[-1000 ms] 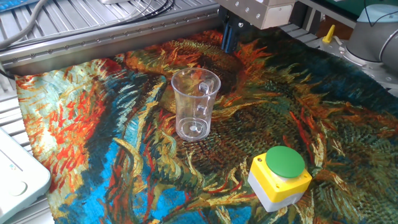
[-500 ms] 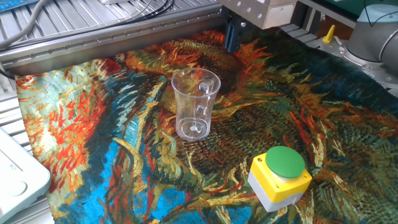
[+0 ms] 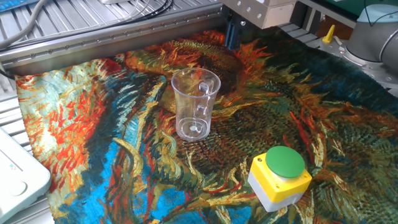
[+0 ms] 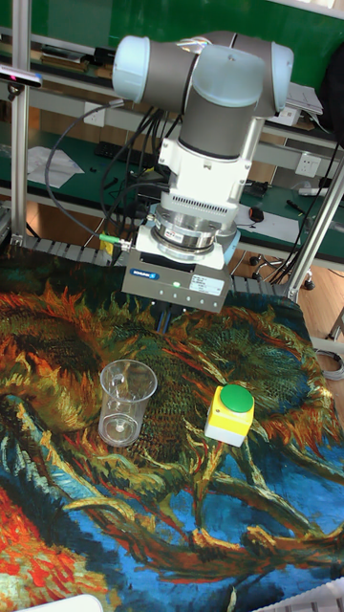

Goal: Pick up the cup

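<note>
The cup (image 3: 195,103) is clear plastic and stands upright on the painted cloth, its side handle facing away from the fixed camera. In the tall fixed view the cup (image 4: 125,402) is left of centre. My gripper (image 3: 234,36) hangs above the cloth's far edge, behind and to the right of the cup and well apart from it. Its dark fingers (image 3: 231,38) are almost shut with nothing between them. In the tall fixed view the gripper (image 4: 164,320) shows only as short finger tips under the grey wrist block.
A yellow button box with a green button (image 3: 280,177) sits on the cloth (image 3: 93,124) to the front right of the cup. A white device (image 3: 15,177) lies at the left edge. Metal rails and cables (image 3: 93,25) run along the back.
The gripper fingers have barely moved. The cup and the button box have not moved.
</note>
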`<state>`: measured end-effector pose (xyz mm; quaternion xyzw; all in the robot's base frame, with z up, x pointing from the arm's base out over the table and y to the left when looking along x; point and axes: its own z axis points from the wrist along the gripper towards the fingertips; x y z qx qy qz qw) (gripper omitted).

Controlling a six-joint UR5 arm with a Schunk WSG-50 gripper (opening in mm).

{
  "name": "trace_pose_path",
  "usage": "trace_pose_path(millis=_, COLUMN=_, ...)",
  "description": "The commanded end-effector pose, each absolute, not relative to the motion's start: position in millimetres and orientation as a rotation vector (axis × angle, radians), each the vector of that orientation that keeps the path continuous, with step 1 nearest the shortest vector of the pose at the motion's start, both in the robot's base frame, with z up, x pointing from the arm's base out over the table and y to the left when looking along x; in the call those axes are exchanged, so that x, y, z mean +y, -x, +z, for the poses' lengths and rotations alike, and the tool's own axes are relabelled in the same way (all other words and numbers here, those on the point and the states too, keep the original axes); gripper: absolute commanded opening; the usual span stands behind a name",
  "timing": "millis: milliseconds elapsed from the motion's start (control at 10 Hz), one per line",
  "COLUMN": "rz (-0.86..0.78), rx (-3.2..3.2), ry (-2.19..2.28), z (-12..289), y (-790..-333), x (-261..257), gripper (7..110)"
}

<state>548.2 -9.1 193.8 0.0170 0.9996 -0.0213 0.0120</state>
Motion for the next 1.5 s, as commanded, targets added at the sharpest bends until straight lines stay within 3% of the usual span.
trace_pose_path(millis=0, rz=-0.067, rx=3.117, ry=-0.043, z=194.9, y=-548.0, x=-9.8, gripper=7)
trace_pose_path(millis=400, rz=-0.022, rx=3.125, ry=-0.006, z=194.7, y=-546.5, x=-2.5, gripper=7)
trace_pose_path(millis=900, rz=-0.051, rx=3.091, ry=0.027, z=155.6, y=-596.7, x=-17.5, gripper=7)
trace_pose_path(millis=1400, rz=-0.018, rx=3.081, ry=0.021, z=160.9, y=-596.7, x=-16.3, gripper=7)
